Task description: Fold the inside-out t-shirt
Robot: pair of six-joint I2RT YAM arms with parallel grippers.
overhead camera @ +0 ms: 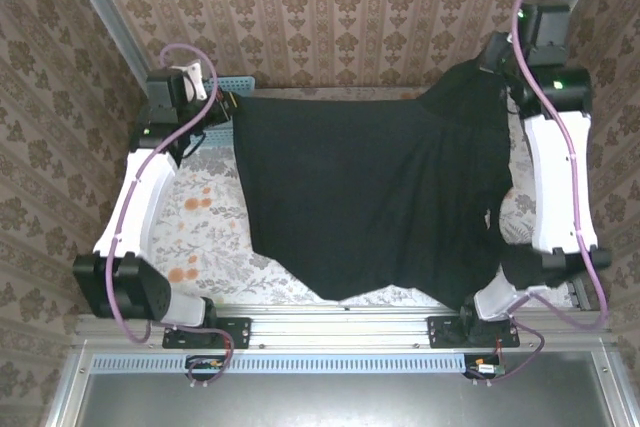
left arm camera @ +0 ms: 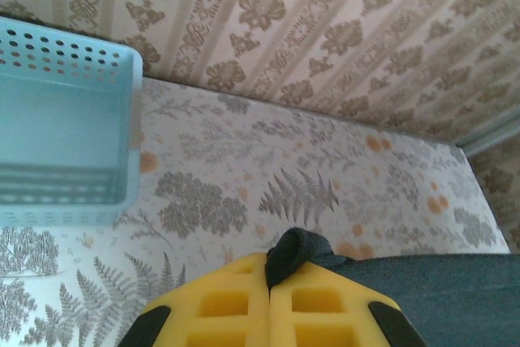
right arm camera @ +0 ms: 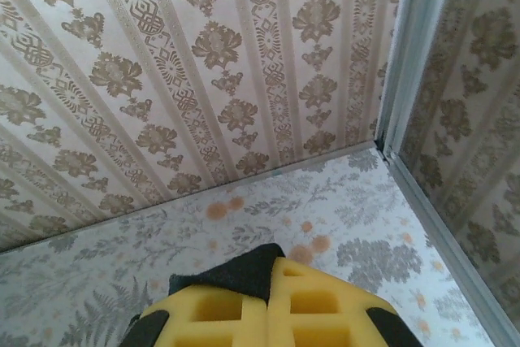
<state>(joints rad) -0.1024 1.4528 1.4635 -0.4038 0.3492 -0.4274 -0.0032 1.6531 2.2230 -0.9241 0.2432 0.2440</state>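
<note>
The inside-out t-shirt, plain black, hangs stretched between both arms above the floral table, its lower edge drooping toward the near side. My left gripper is shut on a bunched corner of the shirt at the back left, beside the basket. My right gripper is shut on another black corner at the back right, near the wall corner. In the top view the left gripper holds the upper left corner and the right arm rises over the shirt's right side.
A light blue perforated basket stands at the back left against the wall, also seen as the basket from above. Patterned walls close the back and sides. A metal frame post runs up the right back corner.
</note>
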